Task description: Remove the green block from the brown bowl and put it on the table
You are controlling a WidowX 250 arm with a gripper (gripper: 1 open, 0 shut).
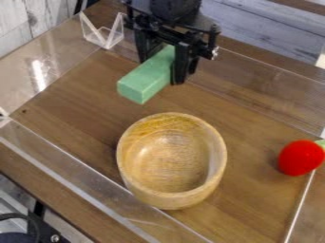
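Gripper (181, 63), upper centre of frame, pinches one end of the green block (146, 76), held in the air. Block's long axis slants down-left from the jaws. Brown bowl (172, 158) sits below, empty; bare table (76, 95) lies under the block.

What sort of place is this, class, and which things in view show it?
Probably a robot test bench: a wood-grain table with clear acrylic walls, and a gripper holding a green block above it beside a brown bowl.

Single view — high, angled down, close over table (76, 114).
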